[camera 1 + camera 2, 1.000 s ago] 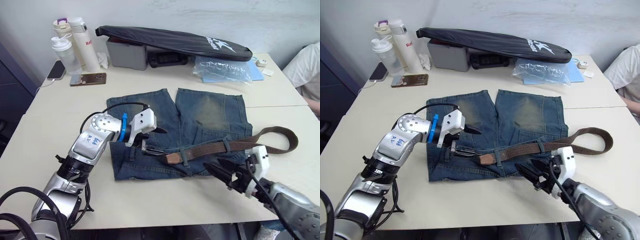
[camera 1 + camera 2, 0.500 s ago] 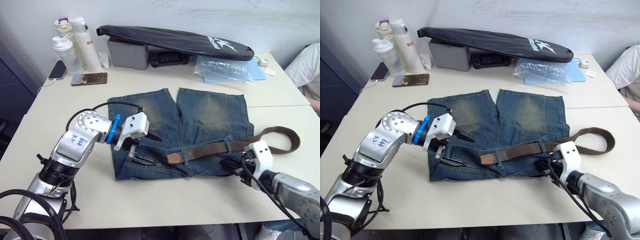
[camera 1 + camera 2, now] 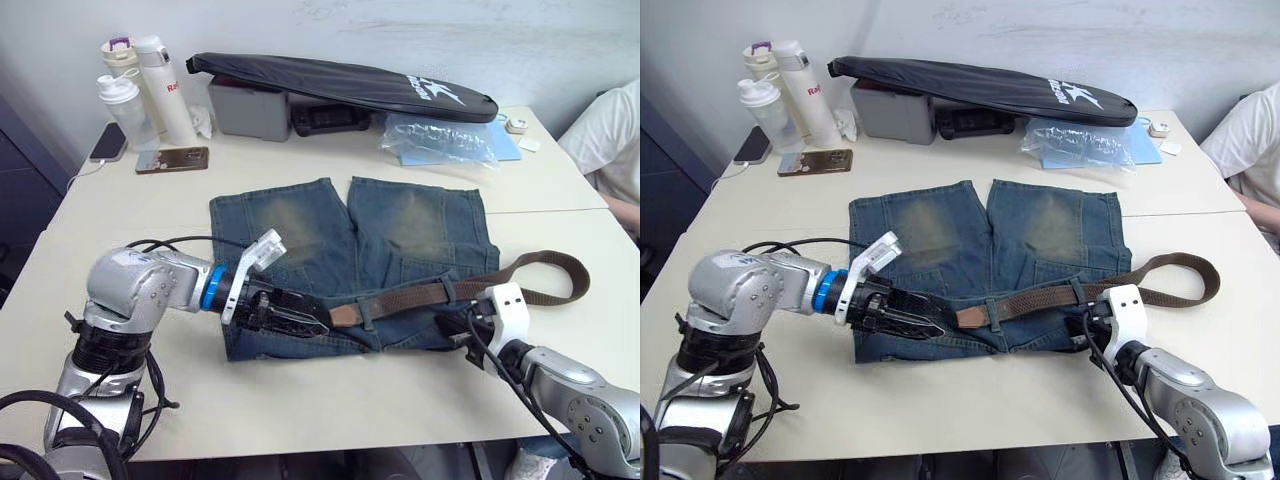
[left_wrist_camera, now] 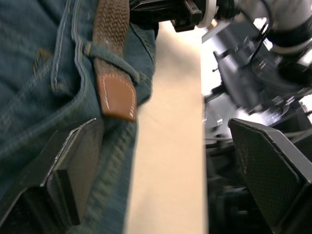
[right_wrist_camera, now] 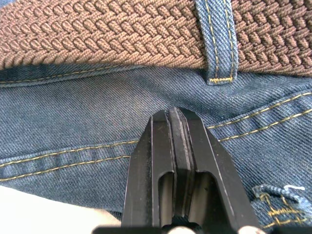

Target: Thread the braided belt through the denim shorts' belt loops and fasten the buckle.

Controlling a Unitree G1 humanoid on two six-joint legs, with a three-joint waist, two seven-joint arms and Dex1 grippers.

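dark-brown braided belt point(image 3: 1060, 296), tan tip, faded blue denim shorts point(image 3: 980, 250)

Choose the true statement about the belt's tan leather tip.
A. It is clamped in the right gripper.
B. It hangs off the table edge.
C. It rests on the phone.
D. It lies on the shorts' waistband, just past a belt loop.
D: the tan tip pokes out of a belt loop on the denim shorts.

The long black bag point(image 3: 340, 85) at the table's far edge carries a white logo with lettering (too small to decipher). The white bottle point(image 3: 803, 88) bears red lettering, of which only "Ra" is legible
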